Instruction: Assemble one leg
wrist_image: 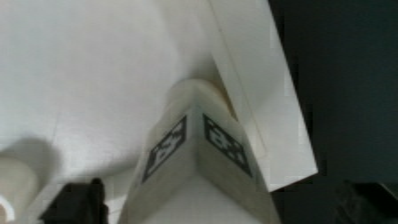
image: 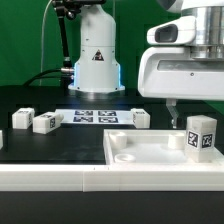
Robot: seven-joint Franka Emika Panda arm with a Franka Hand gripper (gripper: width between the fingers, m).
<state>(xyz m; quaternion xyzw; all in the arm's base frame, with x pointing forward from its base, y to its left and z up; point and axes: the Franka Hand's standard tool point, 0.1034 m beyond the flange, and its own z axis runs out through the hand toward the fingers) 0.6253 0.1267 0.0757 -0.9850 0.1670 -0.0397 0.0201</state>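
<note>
Exterior view: a leg [image: 201, 135] is seen upright on the panel [image: 150, 152] beside the gripper [image: 172, 118]; finger spread cannot be told.

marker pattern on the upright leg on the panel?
Black-and-white square tags on the white leg; clearest in the exterior view.

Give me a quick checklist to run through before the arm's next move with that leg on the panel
1. Leg upright on the white panel: ok.
2. Leg centred under the wrist camera: ok.
3. Gripper closed on the leg: cannot tell, fingertips mostly out of view.
4. Leg seated in a corner socket: cannot tell.
5. Spare legs lying clear of the panel: ok.
6. Marker board unobstructed: ok.
</note>
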